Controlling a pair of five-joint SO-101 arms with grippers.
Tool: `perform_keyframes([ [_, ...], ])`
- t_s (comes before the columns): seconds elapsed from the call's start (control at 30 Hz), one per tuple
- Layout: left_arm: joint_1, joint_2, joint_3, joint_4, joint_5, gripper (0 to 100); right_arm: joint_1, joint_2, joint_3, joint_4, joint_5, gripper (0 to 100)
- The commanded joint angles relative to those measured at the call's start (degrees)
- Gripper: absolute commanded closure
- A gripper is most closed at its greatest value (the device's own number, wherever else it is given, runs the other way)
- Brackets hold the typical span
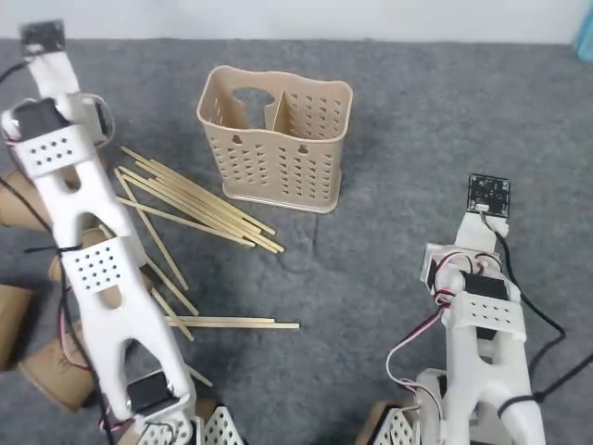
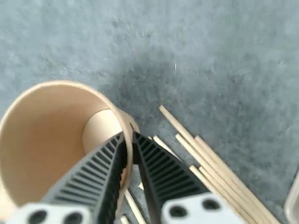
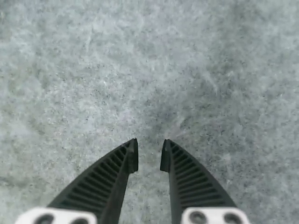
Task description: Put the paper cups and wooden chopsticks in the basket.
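My left gripper is shut on the rim of a brown paper cup, one finger inside it and one outside. Several wooden chopsticks lie close beside that cup. From above, the chopsticks fan out over the grey mat left of the beige perforated basket, with a few more nearer the front. More paper cups lie along the left edge beside the left arm. My right gripper hangs narrowly open over bare mat with nothing between its fingers.
The basket has two compartments split by a divider, and both look empty. The right arm stands at the front right. A brown cup-like shape sits by its base. Bare mat lies between the basket and the right arm.
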Motion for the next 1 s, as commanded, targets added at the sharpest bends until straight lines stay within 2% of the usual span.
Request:
perform_keyframes([
  [0.0,-1.23,-9.23,-1.71,2.02,-0.18,99,0.40,-2.59,-0.53,-1.45,1.23,90.5],
  [0.27,-1.76,-21.19,2.77,2.20,-0.09,99,0.40,-2.59,-0.44,-1.45,1.32,90.5],
  [0.43,-1.05,-36.66,21.76,2.11,1.14,99,0.40,-2.59,-0.44,-1.45,1.32,90.5],
  [0.53,1.58,-49.23,35.03,2.11,2.20,99,0.40,-2.59,-0.44,-1.45,1.32,90.5],
  [0.63,6.95,-61.71,45.76,2.02,2.20,99,0.40,-2.59,-0.44,-1.45,1.32,90.5],
  [0.77,17.58,-74.37,53.14,1.14,2.29,99,0.48,-2.59,-0.35,-1.45,1.32,90.5],
  [0.97,34.29,-79.30,53.85,-2.29,6.95,99,0.48,-2.59,-0.35,-1.45,1.41,90.5],
])
